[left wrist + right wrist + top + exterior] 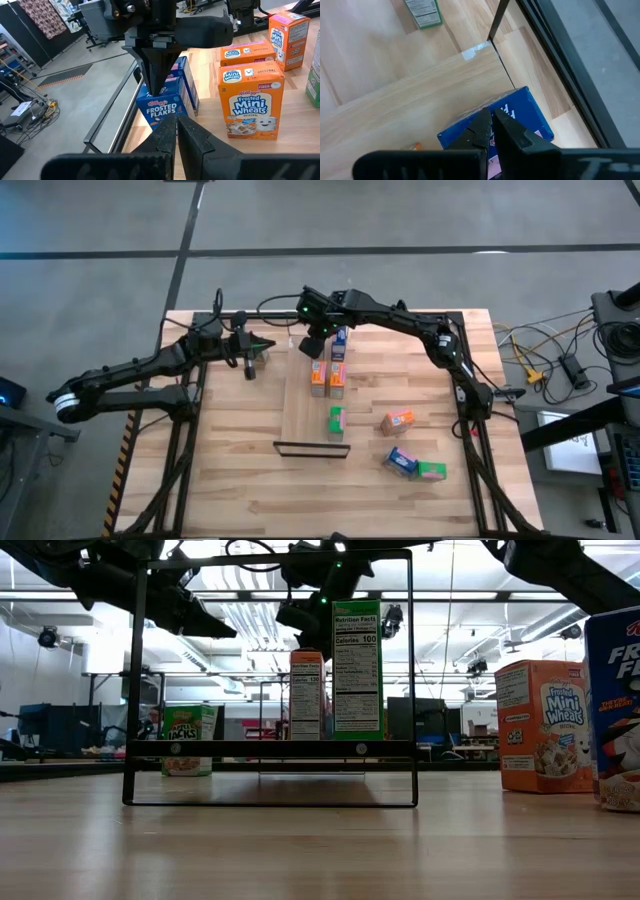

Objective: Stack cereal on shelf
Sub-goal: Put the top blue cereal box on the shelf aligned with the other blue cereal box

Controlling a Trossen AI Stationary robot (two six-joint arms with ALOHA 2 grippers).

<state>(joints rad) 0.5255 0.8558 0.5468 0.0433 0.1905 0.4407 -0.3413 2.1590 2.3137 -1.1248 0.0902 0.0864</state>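
The shelf (300, 415) is a light wood panel raised above the table on a metal frame, with a dark metal lip (312, 448) at its near end. On it stand two orange cereal boxes (327, 377), a green one (336, 418) and a blue one (340, 340). My right gripper (490, 117) is shut and points down at the top of another blue box (162, 107) at the shelf's far end. My left gripper (176, 120) is shut and hovers level just left of the shelf (268, 344), touching nothing. My right gripper comes from above with its shut fingers (159, 75) pointing down. Their tips meet the top of the front blue box (161, 94). The box stands upright on the wood. Whether a flap is caught between the tips, I cannot tell.
An orange box (398, 421), a blue box (401, 461) and a green box (432, 471) lie on the table right of the shelf. In the low view a green box (188, 753) stands behind the left part of the metal lip (270, 750). The table's far edge is close behind the blue boxes.
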